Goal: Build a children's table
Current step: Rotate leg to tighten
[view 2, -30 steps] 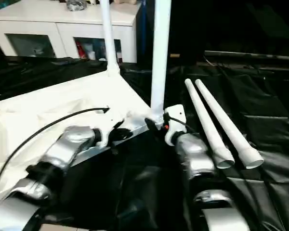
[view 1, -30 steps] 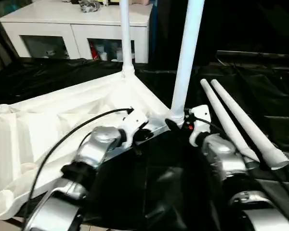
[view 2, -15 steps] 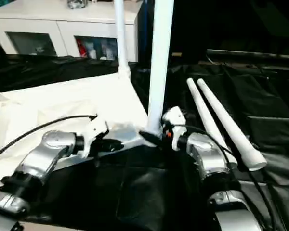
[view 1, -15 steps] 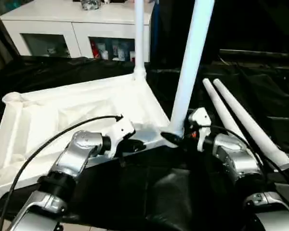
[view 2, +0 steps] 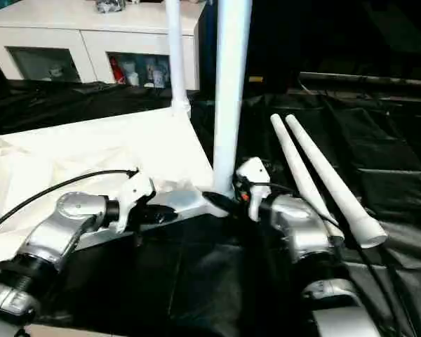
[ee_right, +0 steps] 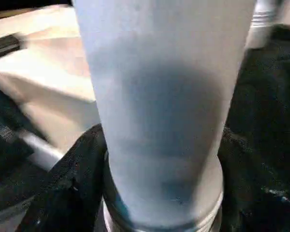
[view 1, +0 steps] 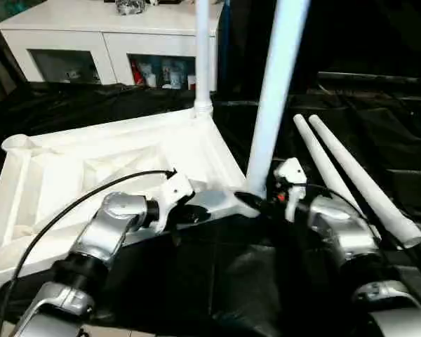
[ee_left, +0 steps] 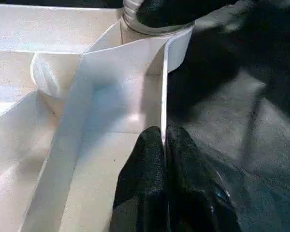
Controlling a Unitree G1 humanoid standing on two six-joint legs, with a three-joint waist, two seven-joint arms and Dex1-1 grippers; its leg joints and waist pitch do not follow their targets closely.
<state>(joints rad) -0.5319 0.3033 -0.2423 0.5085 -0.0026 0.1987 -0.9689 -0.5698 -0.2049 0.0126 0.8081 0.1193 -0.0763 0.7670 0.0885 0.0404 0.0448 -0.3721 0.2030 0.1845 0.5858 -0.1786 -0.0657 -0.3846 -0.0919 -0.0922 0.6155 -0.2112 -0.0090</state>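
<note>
Near leg (view 1: 270, 105) now stands straighter in the tabletop (view 1: 91, 168) corner than a second ago; right pincer (ee_right: 159, 193) clamped at its base, left pincer (ee_left: 164, 145) clamped on the tabletop rim. Seating continues.

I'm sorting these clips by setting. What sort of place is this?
Probably an indoor room set up as a workspace: black sheeting covers the work surface, and a white cabinet with glass doors stands behind the upturned tabletop.

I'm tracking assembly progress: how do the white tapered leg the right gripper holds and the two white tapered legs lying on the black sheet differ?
The held white tapered leg stands upright in the white ribbed tabletop's near corner socket; the two loose white legs lie flat, side by side, on the black sheet. The right gripper clasps the upright leg's base; nothing touches the loose pair. All look alike in colour and taper.
</note>
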